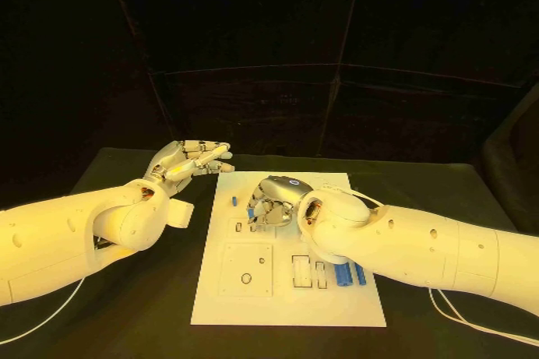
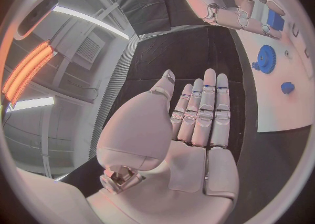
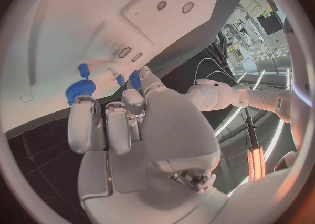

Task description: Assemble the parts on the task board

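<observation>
- Hovering off the left edge of the task board (image 1: 287, 297), the left hand (image 1: 188, 160) holds nothing, fingers straight and close together, probably parked clear of the work.
- Resting on the board's far half are a blue gear (image 2: 265, 58) and a small blue part (image 2: 286, 87).
- Over them the right hand (image 1: 276, 202) curls down, fingertips (image 3: 134, 79) apparently pinching a blue piece (image 3: 133, 77) to seat it.
- Near the board's right edge lie blue pegs (image 1: 350, 275), likely waiting their turn.

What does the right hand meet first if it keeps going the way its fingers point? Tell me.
Probably the slotted plate on the task board: the right hand has its fingertips just short of it, though depth is unclear.
</observation>
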You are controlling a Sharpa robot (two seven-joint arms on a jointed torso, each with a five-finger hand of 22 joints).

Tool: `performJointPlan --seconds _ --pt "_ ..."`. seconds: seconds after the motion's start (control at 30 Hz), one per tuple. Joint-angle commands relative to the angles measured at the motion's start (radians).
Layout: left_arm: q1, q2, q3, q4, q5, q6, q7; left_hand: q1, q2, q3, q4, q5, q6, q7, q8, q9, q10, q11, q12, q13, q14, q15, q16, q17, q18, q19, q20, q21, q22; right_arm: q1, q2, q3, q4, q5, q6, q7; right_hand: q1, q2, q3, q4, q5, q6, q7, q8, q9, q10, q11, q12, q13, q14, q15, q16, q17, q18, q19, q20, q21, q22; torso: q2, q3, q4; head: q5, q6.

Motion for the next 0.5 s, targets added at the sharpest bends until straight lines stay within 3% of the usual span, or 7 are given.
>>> performJointPlan --seconds 0.03,0.5 --pt "0.002 0.001 0.001 0.002 -0.002 0.013 0.001 -0.004 0.006 -0.001 -0.006 0.003 0.004 0.004 -0.001 -0.001 0.000 0.005 -0.002 -0.001 0.004 0.001 -0.007 0.002 0.007 0.007 0.001 -0.007 -0.001 -0.003 0.004 -0.004 -0.003 -0.059 0.025 -0.012 -0.006 0.001 0.007 0.001 0.007 0.016 -0.011 0.002 0.001 0.000 0.001 0.005 0.001 0.060 0.001 0.001 0.052 -0.007 -0.001 0.001 0.001 0.002 0.001 0.0007 0.0009 0.003 -0.003" --pt "0.001 0.002 0.001 0.002 -0.002 0.015 0.001 -0.004 0.006 -0.001 -0.006 0.003 0.004 0.004 -0.002 -0.001 0.000 0.005 -0.002 -0.001 0.004 0.001 -0.007 0.002 0.007 0.007 0.001 -0.007 -0.002 -0.016 0.010 -0.010 -0.022 -0.069 0.050 -0.020 -0.008 -0.002 0.008 0.001 0.009 0.016 -0.010 0.001 0.000 0.000 0.002 0.006 0.002 0.060 0.001 0.001 0.052 -0.007 -0.001 0.001 0.001 0.003 0.002 0.0011 0.0004 0.009 -0.011"
